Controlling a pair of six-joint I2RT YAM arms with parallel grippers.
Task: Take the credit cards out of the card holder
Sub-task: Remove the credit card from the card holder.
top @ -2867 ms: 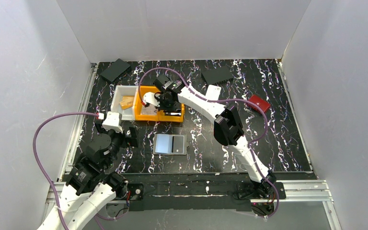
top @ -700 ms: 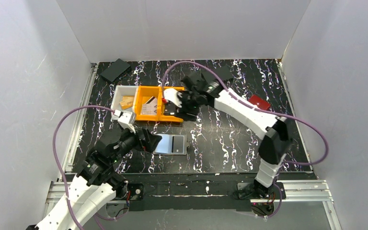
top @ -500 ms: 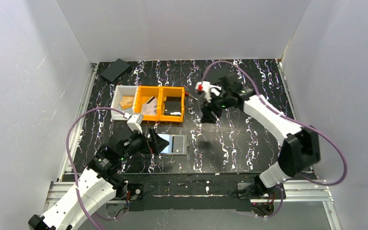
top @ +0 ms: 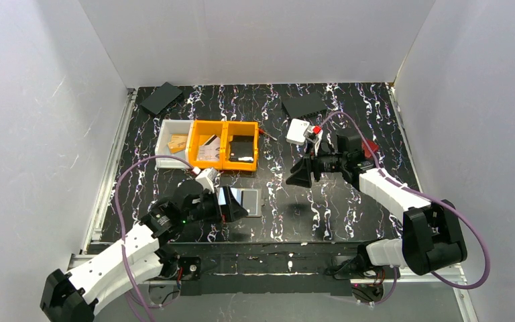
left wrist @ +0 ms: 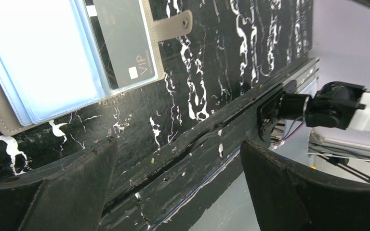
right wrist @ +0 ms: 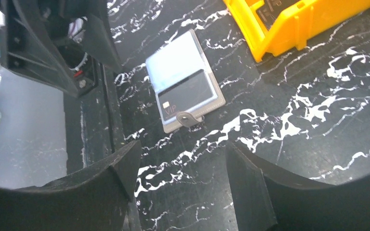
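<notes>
**Inspector:** Starting with the largest item. What is the table (top: 322, 201) carrying?

**Assistant:** The black marbled surface is carrying an orange bin (top: 222, 168) with two compartments towards the back. A white tray (top: 161, 144) is sitting against the bin's left side. The left arm (top: 117, 258) is reaching in from the near-left corner. The right arm (top: 389, 188) is bending across the right half of the table.

**Inspector:** Where is the card holder lying?

**Assistant:** The card holder (top: 249, 201) is lying open and flat near the front edge, just in front of the orange bin. Its pale blue half is facing left and its dark half right.

**Inspector:** And the grippers?

**Assistant:** The left gripper (left wrist: 178, 144) is hanging over the holder's near-left edge. Its fingers are standing wide apart, with table and part of the holder showing between them. The right gripper (right wrist: 182, 147) is hovering well to the right of the holder, beside the bin. Its jaws are also standing apart and gripping nothing.

**Inspector:** Contents of the holder?

**Assistant:** A dark credit card (left wrist: 125, 43) lettered "VIP" is sitting in the right-hand pocket. Whether the pale sleeve (left wrist: 38, 57) is holding cards, I cannot tell. The snap tab (left wrist: 173, 24) is sticking out past the dark half.
</notes>
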